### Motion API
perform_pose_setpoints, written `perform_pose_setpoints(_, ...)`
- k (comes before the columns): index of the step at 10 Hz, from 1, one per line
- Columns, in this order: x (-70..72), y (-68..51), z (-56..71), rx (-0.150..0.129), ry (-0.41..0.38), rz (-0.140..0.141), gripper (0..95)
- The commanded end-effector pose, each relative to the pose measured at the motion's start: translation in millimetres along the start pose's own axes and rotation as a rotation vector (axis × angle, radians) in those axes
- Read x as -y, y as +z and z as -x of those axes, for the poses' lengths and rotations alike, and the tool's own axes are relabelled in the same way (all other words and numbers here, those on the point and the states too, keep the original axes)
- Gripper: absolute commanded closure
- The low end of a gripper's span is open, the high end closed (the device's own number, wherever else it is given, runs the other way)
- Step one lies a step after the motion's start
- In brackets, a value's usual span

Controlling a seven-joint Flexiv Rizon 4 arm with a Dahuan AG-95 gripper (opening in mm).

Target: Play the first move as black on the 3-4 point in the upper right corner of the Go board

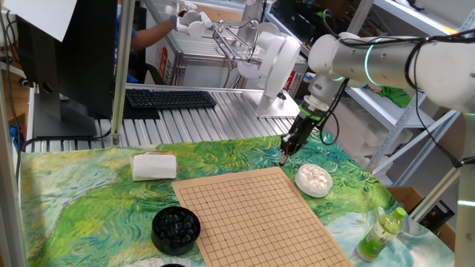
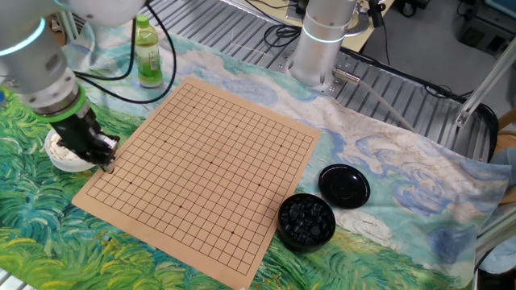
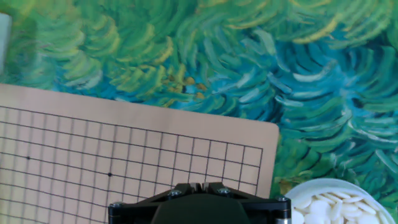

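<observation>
Hovering at mid-right of one fixed view, the gripper (image 1: 285, 157) is seen over the board (image 1: 252, 215) corner; whether the jaws are parted or a stone is held cannot be told. A wrong crossing could be hit, since the 3-4 point (image 3: 226, 169) lies just above the gripper housing at the hand view's lower centre. The white bowl (image 1: 313, 180) beside it could be clipped. Counted: one board, one black-stone bowl (image 1: 176, 226) at lower left, one lid (image 2: 344, 184), one bottle (image 1: 381, 232), no stone on the board
</observation>
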State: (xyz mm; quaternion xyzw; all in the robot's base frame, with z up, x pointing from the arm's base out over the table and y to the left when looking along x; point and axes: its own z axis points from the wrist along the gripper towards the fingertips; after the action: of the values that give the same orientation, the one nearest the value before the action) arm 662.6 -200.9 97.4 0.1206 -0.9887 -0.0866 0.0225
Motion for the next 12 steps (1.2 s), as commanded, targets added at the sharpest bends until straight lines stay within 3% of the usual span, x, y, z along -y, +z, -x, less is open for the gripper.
perform_pose_setpoints(1, 6.3, 1.6, 1.4, -0.003, 0.000, 0.010, 95.0)
perform_pose_setpoints(5, 16.8, 12.1, 4.0, -0.001, 0.026, 0.031, 95.0)
perform_pose_setpoints(12, 18.6, 29.9, 6.9, -0.007, 0.120, 0.053, 95.0)
